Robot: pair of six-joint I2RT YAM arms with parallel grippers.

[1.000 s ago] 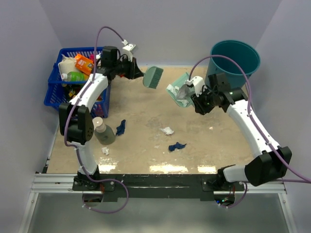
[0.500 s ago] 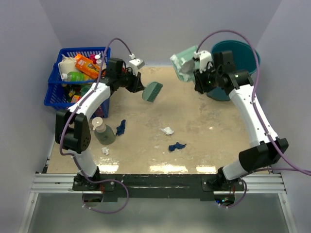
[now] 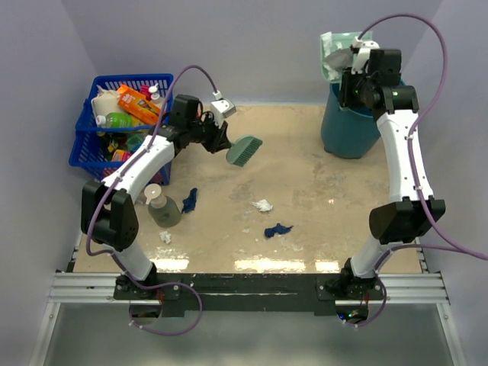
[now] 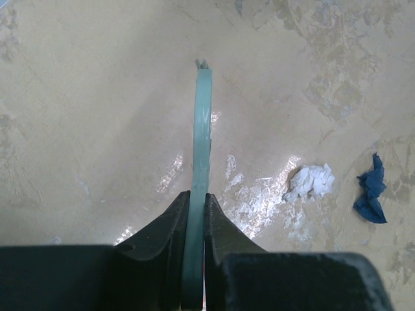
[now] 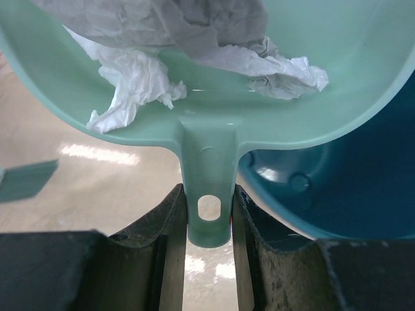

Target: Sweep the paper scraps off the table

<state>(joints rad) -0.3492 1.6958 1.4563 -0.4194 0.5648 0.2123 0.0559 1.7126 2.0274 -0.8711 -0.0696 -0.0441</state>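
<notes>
Scraps (image 5: 139,78) sit in the dustpan (image 5: 337,52), pinched by right gripper (image 5: 209,194) over the bucket (image 3: 351,133), upper right; tipping likely comes next. Left gripper (image 4: 194,201) pinches brush (image 4: 203,129).

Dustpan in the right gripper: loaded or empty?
Loaded: crumpled white and grey paper scraps sit in the dustpan, partly above the bucket.

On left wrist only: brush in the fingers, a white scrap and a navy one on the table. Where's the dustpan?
Observer: The right gripper holds the dustpan, raised at the rim of the bucket.
Operator: Anything in it?
Observer: Yes, crumpled white and grey paper.
Operator: More besides my white scrap and navy scrap, past the brush?
Observer: Two, by the bottle near the basket: a second navy scrap and a second white scrap.
</notes>
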